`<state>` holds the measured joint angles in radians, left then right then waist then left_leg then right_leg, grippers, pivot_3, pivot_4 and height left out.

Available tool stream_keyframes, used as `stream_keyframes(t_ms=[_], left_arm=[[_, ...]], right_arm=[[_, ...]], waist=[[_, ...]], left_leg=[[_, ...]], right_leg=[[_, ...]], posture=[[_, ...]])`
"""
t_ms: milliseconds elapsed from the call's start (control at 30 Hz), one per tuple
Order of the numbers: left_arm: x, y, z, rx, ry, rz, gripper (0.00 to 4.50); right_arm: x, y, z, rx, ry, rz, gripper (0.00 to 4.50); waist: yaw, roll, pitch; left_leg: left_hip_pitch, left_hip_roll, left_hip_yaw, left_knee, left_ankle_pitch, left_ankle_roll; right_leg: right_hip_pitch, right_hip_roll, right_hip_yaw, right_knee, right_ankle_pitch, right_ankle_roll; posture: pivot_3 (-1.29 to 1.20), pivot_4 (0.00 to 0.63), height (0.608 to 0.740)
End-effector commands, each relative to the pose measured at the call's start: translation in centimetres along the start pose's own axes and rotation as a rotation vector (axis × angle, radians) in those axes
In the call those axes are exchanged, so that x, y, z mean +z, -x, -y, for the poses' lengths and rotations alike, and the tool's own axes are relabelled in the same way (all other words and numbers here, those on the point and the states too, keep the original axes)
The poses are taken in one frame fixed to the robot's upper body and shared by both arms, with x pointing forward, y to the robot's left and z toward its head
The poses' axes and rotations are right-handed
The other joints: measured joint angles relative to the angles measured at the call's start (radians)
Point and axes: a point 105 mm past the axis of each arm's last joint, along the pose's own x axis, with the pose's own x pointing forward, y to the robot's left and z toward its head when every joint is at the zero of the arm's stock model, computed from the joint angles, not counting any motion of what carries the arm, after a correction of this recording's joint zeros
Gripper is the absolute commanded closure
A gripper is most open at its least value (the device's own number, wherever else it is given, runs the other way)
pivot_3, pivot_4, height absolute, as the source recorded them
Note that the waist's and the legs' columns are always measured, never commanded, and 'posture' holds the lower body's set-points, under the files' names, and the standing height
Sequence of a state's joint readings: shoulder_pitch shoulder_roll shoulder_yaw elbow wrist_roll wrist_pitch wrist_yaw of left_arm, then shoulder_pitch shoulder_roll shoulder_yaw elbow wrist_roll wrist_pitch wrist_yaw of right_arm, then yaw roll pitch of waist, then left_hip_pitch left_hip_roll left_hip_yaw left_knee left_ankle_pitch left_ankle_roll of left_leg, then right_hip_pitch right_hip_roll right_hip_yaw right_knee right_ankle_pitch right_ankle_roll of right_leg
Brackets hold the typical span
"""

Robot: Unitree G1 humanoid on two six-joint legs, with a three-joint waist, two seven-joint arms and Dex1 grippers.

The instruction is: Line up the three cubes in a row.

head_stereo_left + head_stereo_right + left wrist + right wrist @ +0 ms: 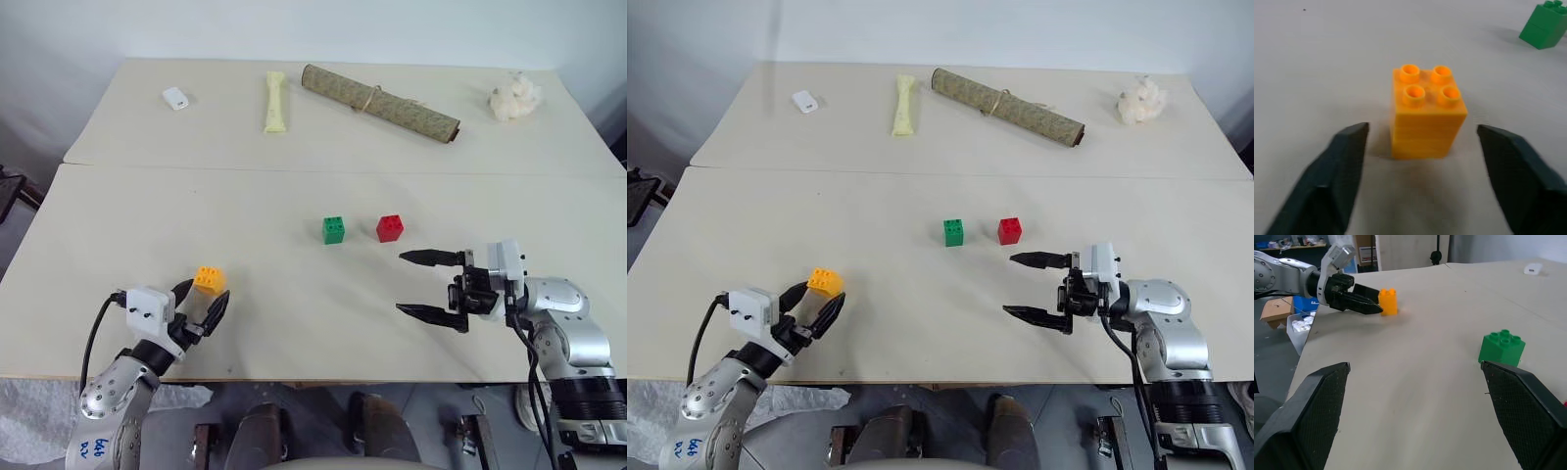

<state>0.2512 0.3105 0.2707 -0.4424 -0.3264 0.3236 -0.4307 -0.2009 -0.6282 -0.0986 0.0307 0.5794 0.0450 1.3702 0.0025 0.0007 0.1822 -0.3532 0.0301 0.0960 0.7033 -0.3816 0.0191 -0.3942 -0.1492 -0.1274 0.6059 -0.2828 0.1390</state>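
The orange-yellow cube (209,279) stands upright near the table's front left. My left gripper (201,302) sits low just in front of it. Its fingers (1347,161) are open to either side of the cube (1426,115), with a gap on both sides. The green cube (333,229) and the red cube (389,227) sit side by side near the table's middle, a small gap between them. My right gripper (402,283) hovers open in front and to the right of the red cube, pointing left, with nothing between its fingers.
Along the back of the far table (147,137) lie a small white rectangular object (176,98), a pale yellow bone-shaped piece (275,101), a rolled mat (380,102) and a white fluffy lump (514,96). A seam runs between the two tabletops.
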Motion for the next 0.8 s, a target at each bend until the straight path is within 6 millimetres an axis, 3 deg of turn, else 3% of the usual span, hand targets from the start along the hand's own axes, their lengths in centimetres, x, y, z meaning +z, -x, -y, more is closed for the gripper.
stream_keyframes(t_ms=[33, 133, 233, 300, 400, 600, 800], left_arm=[[1.0, -0.6, -0.6, -0.092, -0.062, 0.011, 2.21], [1.8, -1.1, -1.8, -0.219, -0.107, -0.022, 3.0], [2.7, -1.5, -3.0, -0.338, -0.171, -0.053, 3.0], [4.7, -2.6, -3.6, -0.487, -0.229, -0.031, 3.0], [7.9, -5.3, -1.9, -0.82, -0.411, 0.011, 3.0], [7.9, -11.5, 0.1, -1.001, -0.561, -0.021, 3.0], [6.4, -14.6, 1.6, -1.004, -0.633, -0.128, 3.0]], right_arm=[[0.8, 0.5, 0.0, -0.037, 0.039, 0.017, 0.0], [0.7, 0.8, -0.2, -0.053, 0.035, 0.013, 0.0], [0.8, 0.9, -0.1, -0.07, 0.038, 0.011, 0.0], [1.0, 1.2, 0.1, -0.087, 0.044, 0.008, 0.0], [1.1, 1.6, 0.5, -0.116, 0.058, 0.001, 0.0], [1.4, 2.0, 0.7, -0.19, 0.077, 0.017, 0.0], [1.3, 3.1, -0.4, -0.264, 0.082, 0.001, 0.0]], waist=[[0.001, 0.0, 0.0], [-0.001, 0.0, 0.0], [-0.003, 0.001, 0.0], [-0.001, 0.001, 0.0], [0.021, 0.001, 0.0], [0.02, 0.003, -0.002], [0.004, 0.0, 0.0]], left_leg=[[0.0, 0.0, 0.0, 0.0, 0.0, 0.0], [0.0, -0.001, 0.0, 0.0, 0.0, 0.0], [0.0, -0.001, 0.0, 0.0, 0.0, 0.0], [0.0, -0.001, 0.001, 0.0, 0.0, 0.0], [-0.003, -0.001, 0.005, 0.003, 0.001, -0.001], [-0.003, -0.003, 0.009, 0.002, 0.001, -0.001], [-0.005, -0.003, 0.01, -0.003, 0.001, -0.001]], right_leg=[[0.0, 0.0, 0.0, 0.0, 0.0, 0.0], [0.0, 0.0, 0.0, 0.001, 0.0, 0.0], [-0.001, 0.001, 0.0, 0.001, 0.0, -0.001], [-0.001, 0.001, -0.001, 0.0, 0.0, -0.001], [-0.001, 0.002, -0.005, 0.001, 0.0, -0.001], [-0.001, 0.002, -0.006, 0.0, 0.0, 0.0], [-0.004, 0.003, -0.007, -0.005, 0.0, 0.0]], posture=[[0.0, 0.15, 0.74], [0.0, 0.15, 0.74], [0.0, 0.15, 0.74], [0.0, 0.15, 0.74], [0.0, 0.15, 0.74], [0.0, 0.15, 0.74], [0.0, 0.15, 0.74]])
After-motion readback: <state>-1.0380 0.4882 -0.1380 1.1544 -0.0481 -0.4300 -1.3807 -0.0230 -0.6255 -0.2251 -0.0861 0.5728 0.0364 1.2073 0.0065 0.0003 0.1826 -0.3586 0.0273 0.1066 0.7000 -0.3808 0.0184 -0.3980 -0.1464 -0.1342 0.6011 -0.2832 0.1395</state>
